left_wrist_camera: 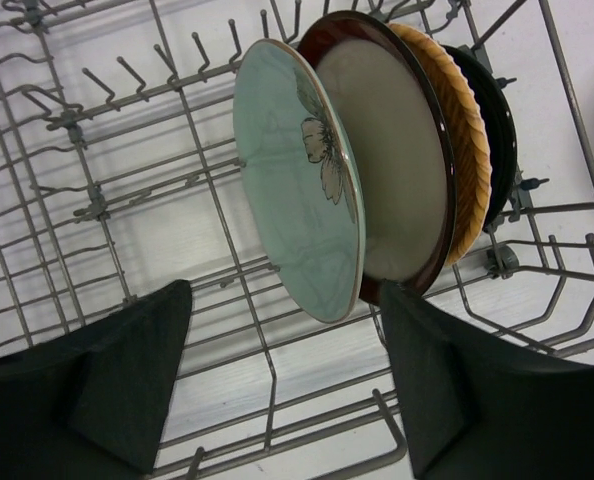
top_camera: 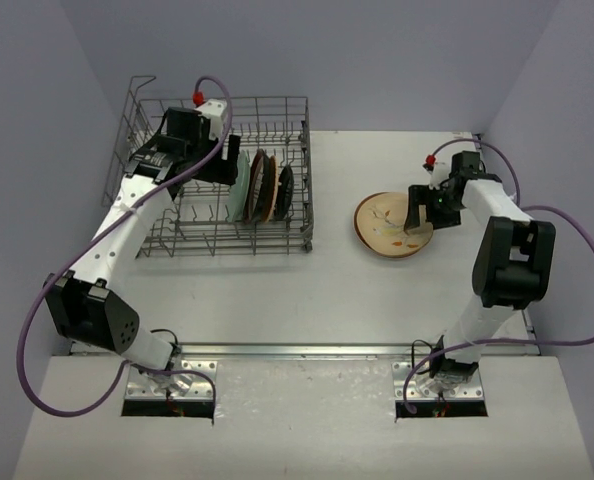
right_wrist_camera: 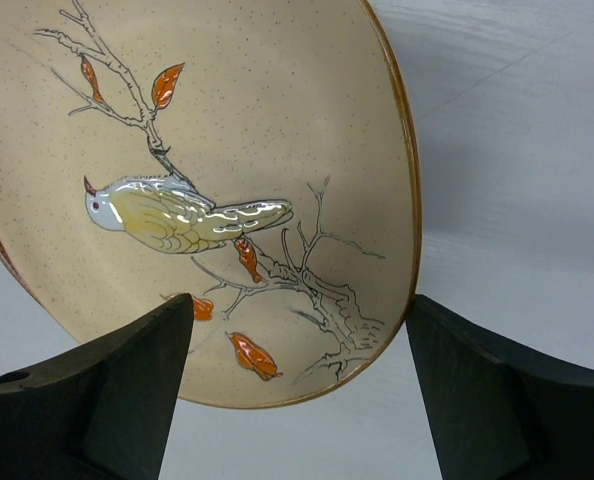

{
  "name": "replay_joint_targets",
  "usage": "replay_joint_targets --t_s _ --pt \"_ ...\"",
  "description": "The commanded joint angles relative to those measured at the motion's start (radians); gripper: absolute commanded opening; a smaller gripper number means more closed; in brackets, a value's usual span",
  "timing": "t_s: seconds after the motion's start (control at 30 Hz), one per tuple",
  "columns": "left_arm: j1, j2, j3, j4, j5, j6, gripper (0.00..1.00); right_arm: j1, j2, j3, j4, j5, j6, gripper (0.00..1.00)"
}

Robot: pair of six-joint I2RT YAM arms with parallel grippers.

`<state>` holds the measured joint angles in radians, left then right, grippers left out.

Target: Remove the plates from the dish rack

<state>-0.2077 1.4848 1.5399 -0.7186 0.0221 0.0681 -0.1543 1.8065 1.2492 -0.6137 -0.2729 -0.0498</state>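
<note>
Starting on my left, the large grey wire dish rack (top_camera: 267,110) stands at the far left of the white table (top_camera: 277,310), with four plates on edge in its right-hand tines. My left end effector (left_wrist_camera: 285,330) is above the rack with its fingers spread and nothing between them. It faces the nearest plate, a pale green round one with a painted flower (left_wrist_camera: 292,180). Behind that stand a cream plate with a dark brown rim (left_wrist_camera: 397,170), an orange-brown ribbed plate (left_wrist_camera: 467,150) and a small black plate (left_wrist_camera: 499,130).

On the right, a cream speckled plate with a brown rim and a painted bird on a branch (right_wrist_camera: 227,120) lies on the table, well apart from the rack. My right end effector (right_wrist_camera: 299,310) sits at its edge, fingers spread and gripping nothing.

I judge the bird plate unloaded, and the green one the step in hand. Next I would move the left fingers forward to straddle its rim, pinch it, and lift it straight up off the tines without knocking its neighbour.

I can read no brand, label or writing, only the painted decoration.
</note>
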Motion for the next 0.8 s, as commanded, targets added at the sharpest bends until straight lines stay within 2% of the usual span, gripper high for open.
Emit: replay_joint_targets --t_s 0.0,0.17,0.5,0.6,0.77 --pt "0.013 0.034 -0.035 0.103 0.046 -0.006 0.66 0.006 -0.103 0.058 -0.039 0.009 0.002 0.89" --pt "0.013 0.051 -0.065 0.136 0.093 -0.004 0.62 0.006 -0.133 0.106 -0.087 -0.002 0.018 0.99" --pt "-0.007 0.032 -0.097 0.174 0.096 -0.012 0.58 0.006 -0.187 0.141 -0.123 -0.048 0.044 0.99" --pt "-0.051 0.039 -0.098 0.174 0.05 0.011 0.56 0.005 -0.194 0.142 -0.122 -0.039 0.044 0.99" --pt "-0.124 0.075 -0.088 0.182 -0.135 0.033 0.53 0.006 -0.213 0.162 -0.123 0.014 0.106 0.99"
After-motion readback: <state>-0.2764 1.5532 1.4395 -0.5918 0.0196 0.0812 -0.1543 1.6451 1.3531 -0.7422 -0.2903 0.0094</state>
